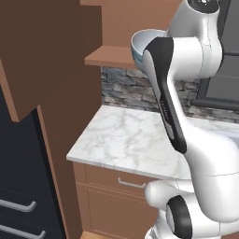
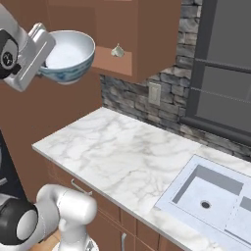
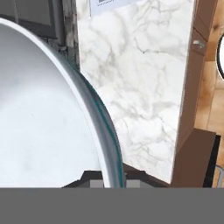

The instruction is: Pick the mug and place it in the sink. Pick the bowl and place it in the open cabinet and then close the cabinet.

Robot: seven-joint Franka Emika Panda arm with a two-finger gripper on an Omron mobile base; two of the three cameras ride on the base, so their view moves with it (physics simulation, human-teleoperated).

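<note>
Marble counter (image 2: 122, 157) | gripper (image 3: 114, 181) clamps bowl (image 2: 68, 55) rim, raised beside cabinet (image 2: 142, 39) shelf

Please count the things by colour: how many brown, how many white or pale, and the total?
Brown: 1, the cabinet
White or pale: 4, the bowl, the sink, the counter, the small lump on the cabinet shelf
Total: 5

Grey-white lump (image 2: 117, 51) on cab. shelf (image 2: 110, 62)
</note>
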